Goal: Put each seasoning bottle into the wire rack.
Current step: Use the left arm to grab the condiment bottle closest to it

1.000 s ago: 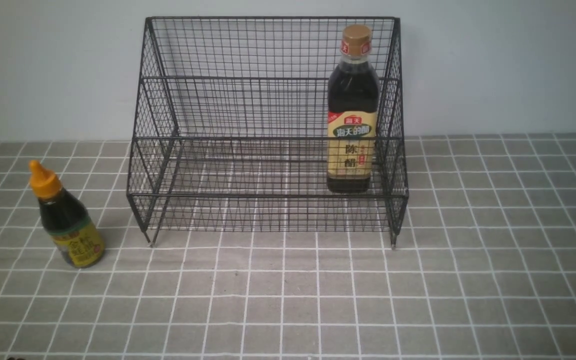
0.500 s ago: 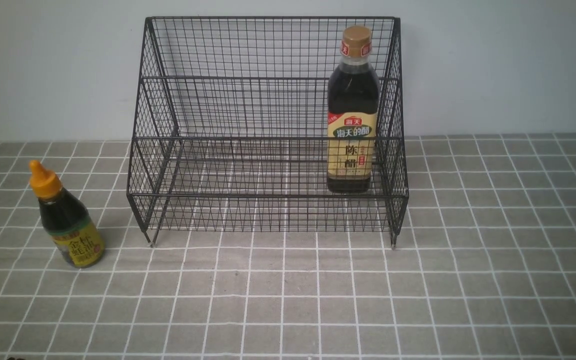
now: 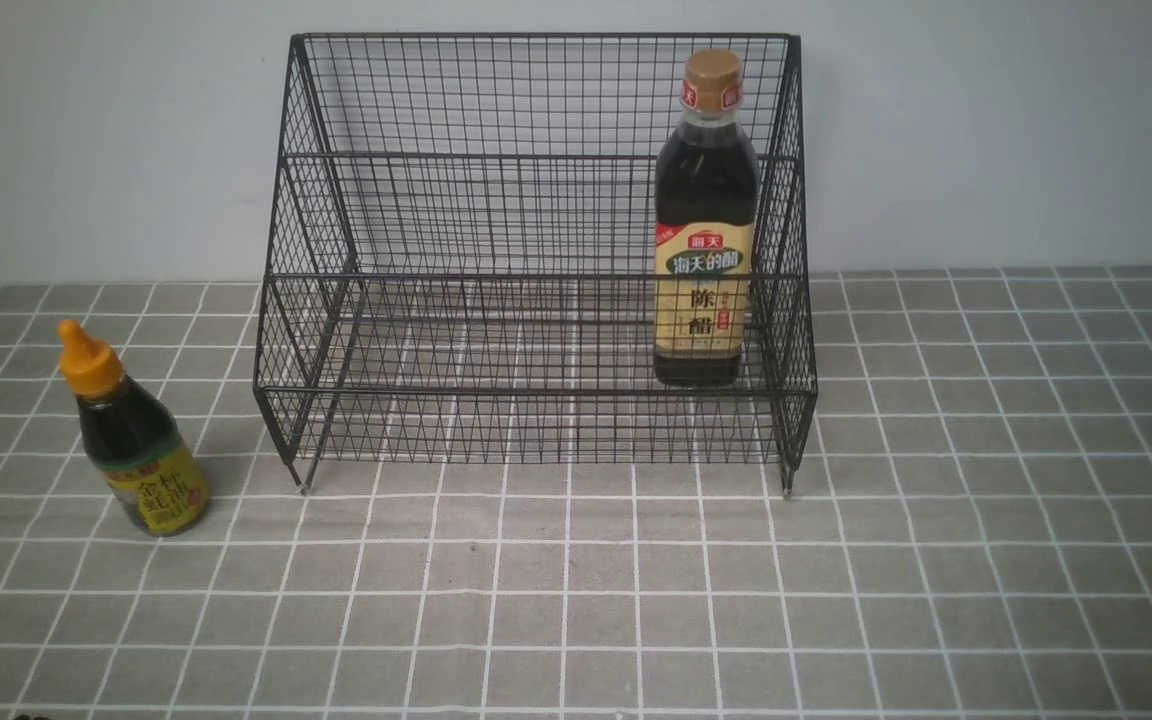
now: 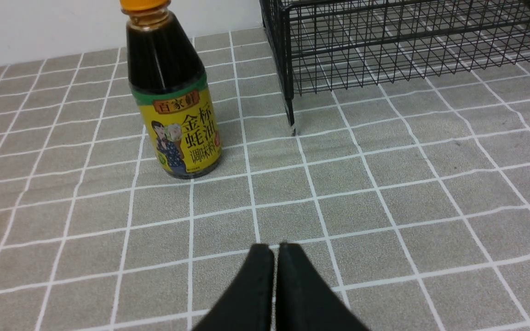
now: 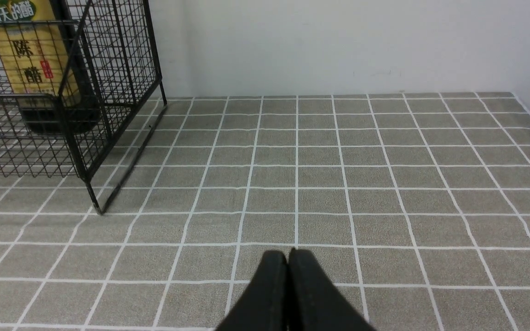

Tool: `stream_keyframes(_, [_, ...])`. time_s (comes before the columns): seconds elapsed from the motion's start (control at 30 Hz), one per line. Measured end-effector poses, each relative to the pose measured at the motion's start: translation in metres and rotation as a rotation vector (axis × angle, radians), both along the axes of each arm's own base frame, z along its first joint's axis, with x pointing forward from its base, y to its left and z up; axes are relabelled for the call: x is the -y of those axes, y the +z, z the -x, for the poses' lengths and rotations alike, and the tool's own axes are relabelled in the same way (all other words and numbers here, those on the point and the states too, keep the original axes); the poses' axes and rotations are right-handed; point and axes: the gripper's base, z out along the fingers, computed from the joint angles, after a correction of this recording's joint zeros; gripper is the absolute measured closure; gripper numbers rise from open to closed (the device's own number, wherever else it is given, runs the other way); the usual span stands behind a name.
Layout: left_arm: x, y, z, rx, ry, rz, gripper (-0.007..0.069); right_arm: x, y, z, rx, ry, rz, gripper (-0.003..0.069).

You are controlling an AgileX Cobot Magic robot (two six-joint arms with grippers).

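Note:
The black wire rack (image 3: 536,160) stands at the back middle of the table. The tall bottle (image 3: 704,220) with tan cap and beige label stands upright on the rack's lower tier at its right end; it also shows in the right wrist view (image 5: 30,69). The short bottle (image 3: 131,440) with orange pointed cap and yellow label stands upright on the cloth left of the rack; it also shows in the left wrist view (image 4: 173,92). My left gripper (image 4: 276,248) is shut and empty, well short of the short bottle. My right gripper (image 5: 288,255) is shut and empty, right of the rack.
A grey cloth (image 3: 576,600) with white grid lines covers the table. A pale wall (image 3: 986,130) rises close behind the rack. The rack's front left foot (image 4: 292,128) and front right foot (image 5: 97,209) rest on the cloth.

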Motion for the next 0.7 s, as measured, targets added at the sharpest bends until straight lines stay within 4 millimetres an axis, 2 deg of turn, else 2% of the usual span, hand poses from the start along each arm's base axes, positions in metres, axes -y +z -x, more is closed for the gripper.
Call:
stream_keyframes(0.27, [0.0, 0.002, -0.001, 0.035, 0.004, 0.024, 0.0631, 0.0, 0.0, 0.0, 0.0, 0.0, 0.0, 0.0672])
stream_keyframes(0.37, [0.0, 0.015, -0.004, 0.177, 0.033, 0.162, 0.0631, 0.0, 0.0, 0.0, 0.0, 0.0, 0.0, 0.0672])
stream_keyframes(0.47, [-0.005, 0.035, -0.005, 0.368, 0.1, 0.429, 0.0631, 0.0, 0.0, 0.0, 0.0, 0.0, 0.0, 0.0672])
stream_keyframes(0.5, [-0.005, 0.036, -0.005, 0.378, 0.104, 0.443, 0.0631, 0.0, 0.0, 0.0, 0.0, 0.0, 0.0, 0.0672])
stream_keyframes(0.53, [-0.01, 0.043, -0.003, 0.468, 0.143, 0.541, 0.0631, 0.0, 0.0, 0.0, 0.0, 0.0, 0.0, 0.0672])
stream_keyframes(0.7, [-0.021, 0.06, 0.001, 0.633, 0.214, 0.657, 0.0631, 0.0, 0.0, 0.0, 0.0, 0.0, 0.0, 0.0672])
